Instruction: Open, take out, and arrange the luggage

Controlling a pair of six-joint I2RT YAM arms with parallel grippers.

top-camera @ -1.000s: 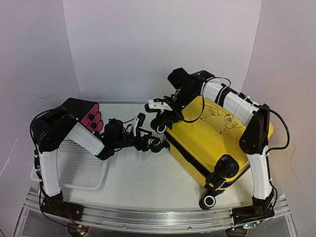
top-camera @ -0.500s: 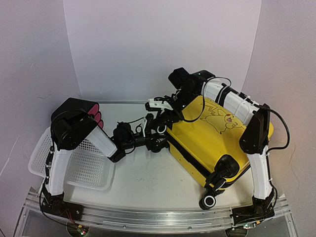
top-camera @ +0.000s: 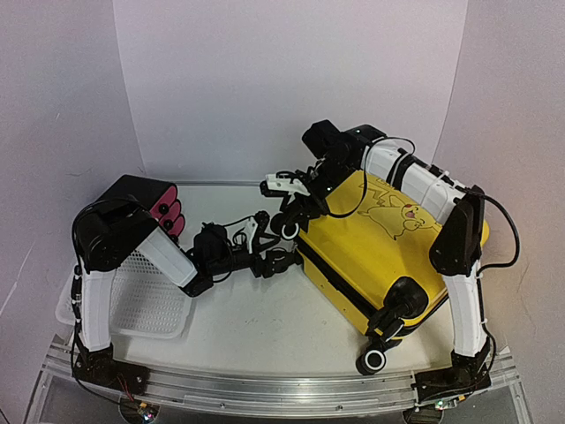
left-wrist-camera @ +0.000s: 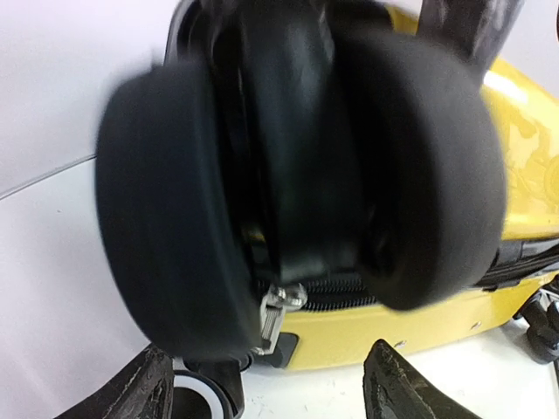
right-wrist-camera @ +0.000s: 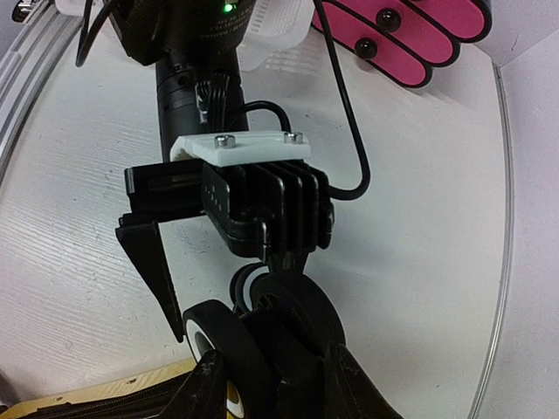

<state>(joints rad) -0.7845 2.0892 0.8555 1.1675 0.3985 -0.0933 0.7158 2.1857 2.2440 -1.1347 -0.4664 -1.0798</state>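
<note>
I'm looking at the luggage [top-camera: 380,247] lying flat on the counter [top-camera: 265,327] on the right side, lid up, with the black cartoon drawing [top-camera: 393,212] facing the overhead camera and its zipper band closed along the near edge. It's sitting at an angle, one wheeled end pointing toward the far left and the other toward the near edge.

I'm holding the left tool [top-camera: 267,249] low over the counter, just beside the far-left caster wheel [top-camera: 287,228]. Its fingers [left-wrist-camera: 131,393] are spreading wide and gripping nothing. The left wrist camera is showing that wheel huge and blurred, with a silver zipper pull [left-wrist-camera: 275,307] hanging just under it.

The right arm is reaching over the lid, and the right tool [top-camera: 296,210] is pointing down at the same wheel. Its fingers [right-wrist-camera: 210,388] are flanking the caster, but I can't tell whether they're actually clamping it.

At the left, a white mesh basket [top-camera: 146,296] is resting beside a black case [top-camera: 150,205] with pink round ends.
</note>
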